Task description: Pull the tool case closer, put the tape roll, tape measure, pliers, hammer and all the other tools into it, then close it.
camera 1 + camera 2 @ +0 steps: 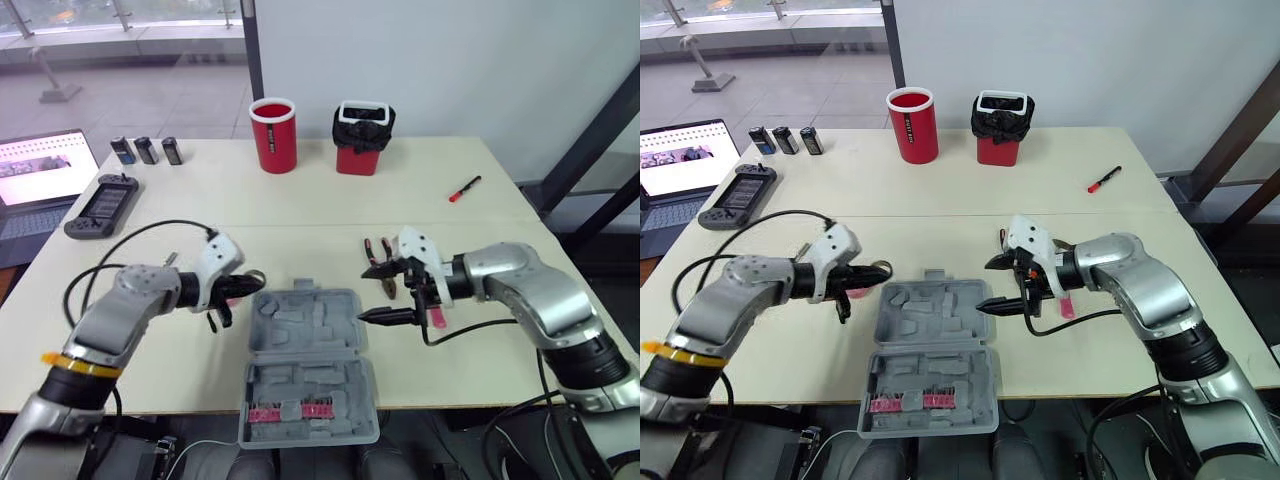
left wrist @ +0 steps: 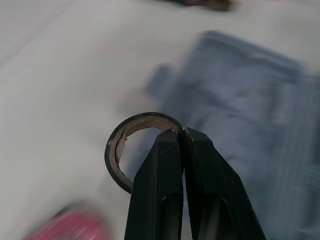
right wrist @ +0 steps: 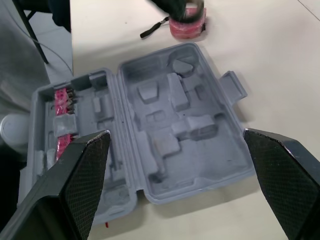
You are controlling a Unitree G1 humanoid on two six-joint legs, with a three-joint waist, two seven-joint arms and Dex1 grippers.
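My left gripper pinches the tape roll by its ring wall. It looks light, stiff and a little slick, so this wall grip suits. The tool case lies just beyond these jaws. My right gripper is spread wide over it.

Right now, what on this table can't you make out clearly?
Pliers: head views, partly hidden behind the right gripper.
Tape measure: right wrist view, top covered by the left gripper; a pink blur in the left wrist view.
Three small dark objects near the laptop: too small to identify.
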